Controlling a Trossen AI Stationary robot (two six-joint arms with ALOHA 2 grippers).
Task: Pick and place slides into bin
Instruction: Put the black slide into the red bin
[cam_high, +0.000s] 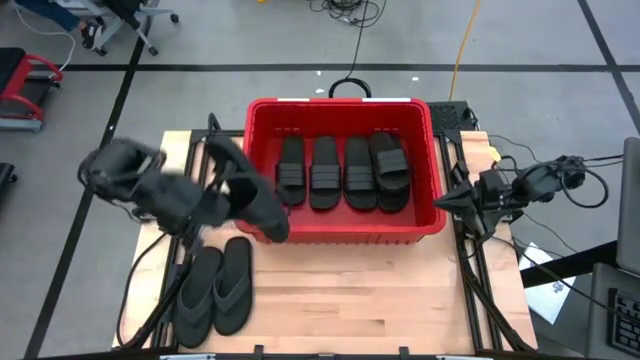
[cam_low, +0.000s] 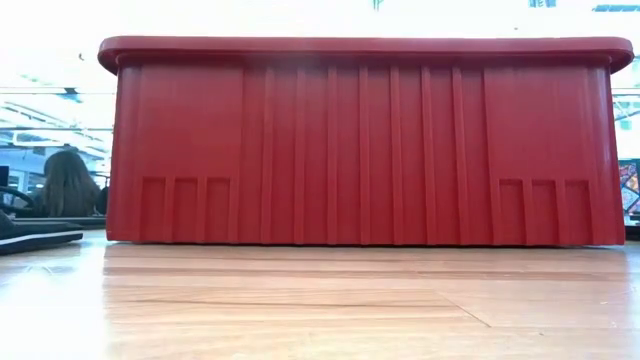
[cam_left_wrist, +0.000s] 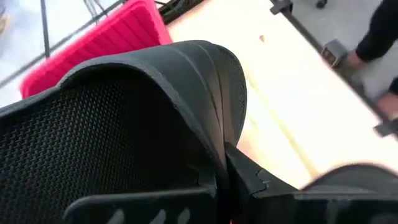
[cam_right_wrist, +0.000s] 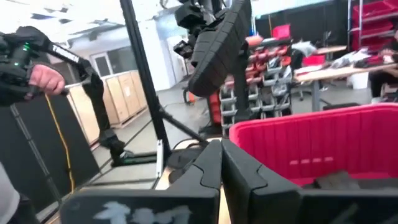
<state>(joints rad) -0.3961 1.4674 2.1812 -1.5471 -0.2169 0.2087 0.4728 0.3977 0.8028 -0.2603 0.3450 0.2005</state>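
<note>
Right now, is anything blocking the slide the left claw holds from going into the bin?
Nothing visible blocks it. The left claw holds the slide at the red bin's front left corner; five slides already lie inside, with free floor beside them.

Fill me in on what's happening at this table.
The robot is loading slides into the red bin. The left hand is shut on a black slide, lifted by the bin's front left corner. Five slides already lie inside. A black flip-flop pair waits on the table. The right hand is shut, idle beside the bin.
</note>
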